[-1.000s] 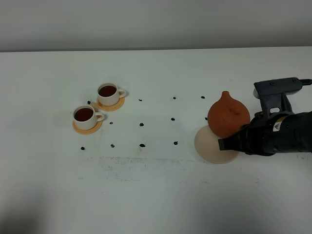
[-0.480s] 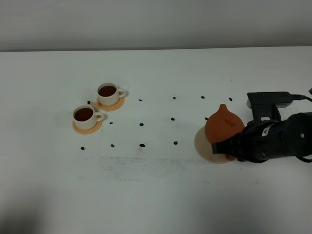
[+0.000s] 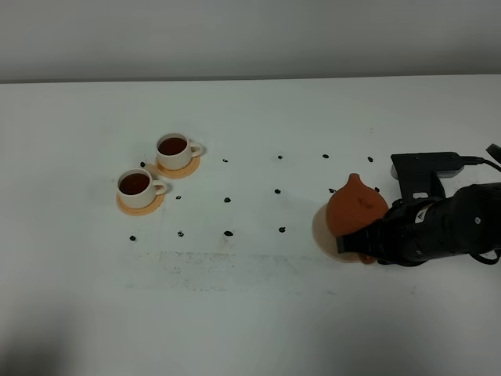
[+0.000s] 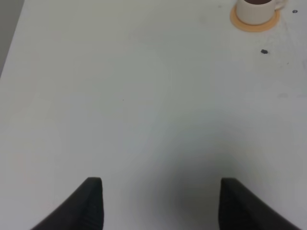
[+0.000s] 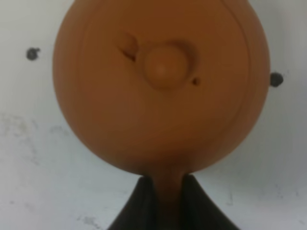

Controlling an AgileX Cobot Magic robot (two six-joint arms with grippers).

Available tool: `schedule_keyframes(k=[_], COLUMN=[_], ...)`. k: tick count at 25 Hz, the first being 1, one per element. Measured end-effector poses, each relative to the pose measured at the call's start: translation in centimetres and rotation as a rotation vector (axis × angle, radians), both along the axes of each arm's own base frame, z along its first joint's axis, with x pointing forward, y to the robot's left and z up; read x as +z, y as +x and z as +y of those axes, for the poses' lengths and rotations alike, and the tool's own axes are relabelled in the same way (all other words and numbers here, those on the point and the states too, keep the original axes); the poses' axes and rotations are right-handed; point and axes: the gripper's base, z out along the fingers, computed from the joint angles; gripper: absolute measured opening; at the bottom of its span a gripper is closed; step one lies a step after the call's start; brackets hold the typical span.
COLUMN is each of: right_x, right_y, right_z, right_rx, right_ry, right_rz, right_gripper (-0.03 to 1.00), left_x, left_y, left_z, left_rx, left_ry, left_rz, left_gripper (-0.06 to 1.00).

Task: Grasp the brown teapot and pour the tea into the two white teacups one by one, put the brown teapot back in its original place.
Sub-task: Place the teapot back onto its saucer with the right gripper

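Observation:
The brown teapot (image 3: 357,210) is upright on the right of the table, covering most of the pale round disc (image 3: 319,229); I cannot tell whether it touches the disc. My right gripper (image 3: 354,242) is shut on the teapot's loop handle, and the right wrist view shows its fingers (image 5: 144,203) pinching the handle below the knobbed lid (image 5: 165,67). Two white teacups (image 3: 174,150) (image 3: 136,186) stand on orange coasters at the left, both holding dark tea (image 3: 172,146). My left gripper (image 4: 163,203) hangs open over bare table, with one cup (image 4: 259,5) far ahead of it.
Small black marks (image 3: 228,200) dot the white table in rows between the cups and the teapot. A faint smudged strip (image 3: 227,262) runs across the table nearer the front. The right arm's black body (image 3: 438,231) lies right of the teapot.
The right gripper has carried the teapot toward the front and slightly left, down over the pale disc, which is now mostly covered. Cups and left gripper have not moved.

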Motion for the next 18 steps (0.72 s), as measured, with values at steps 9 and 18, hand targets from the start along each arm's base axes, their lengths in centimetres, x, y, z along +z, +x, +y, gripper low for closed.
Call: schedule_keyframes(k=[9,18], right_x=[-0.42,-0.48], right_y=[0.5,0.61], right_z=[0.17,0.21], right_rx=[-0.002,0.009], right_ry=[-0.003,-0.008], right_rz=[0.004,0.001], right_gripper=[0.09,0.09], left_x=[0.0,0.0], left_y=[0.0,0.0], left_z=[0.0,0.0], left_rx=[0.0,0.0], left_ry=[0.0,-0.001], left_rz=[0.0,0.0], left_gripper=[0.5,0.5])
